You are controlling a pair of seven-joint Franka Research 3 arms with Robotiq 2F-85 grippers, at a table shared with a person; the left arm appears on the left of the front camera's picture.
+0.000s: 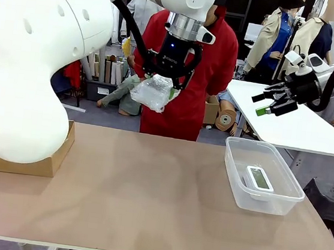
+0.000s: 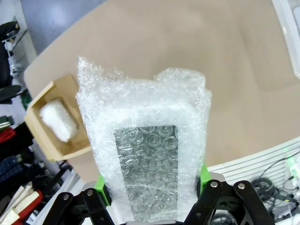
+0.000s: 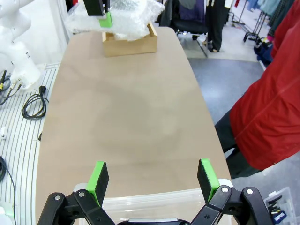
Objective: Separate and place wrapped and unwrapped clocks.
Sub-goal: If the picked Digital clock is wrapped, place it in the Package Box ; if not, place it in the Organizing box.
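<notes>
1. The counter was a plain tan sheet with rounded corners, bare across its middle.
2. A cardboard box sat at the counter's left end, partly behind the left arm; in the left wrist view it held a wrapped clock.
3. A clear tub stood toward the right end, with the bare clock lying flat inside, grey screen up.
4. The left pincer hung high above the counter's left part, closed on a second wrapped clock; its green pads pressed the bubble wrap from both sides, and the screen showed through the wrap in the left wrist view.
5. The right pincer was raised off the counter's right end, jaws spread wide with nothing between them; its own camera looked down over the tub's rim and along the counter to the box.
6. A person in a red jacket stood at the far side, behind the held clock.
7. Beyond lay grey floor, a white table at the right, hanging clothes and cardboard rolls.
8. Cables lay on a slatted white floor strip beside the counter in the right wrist view.
</notes>
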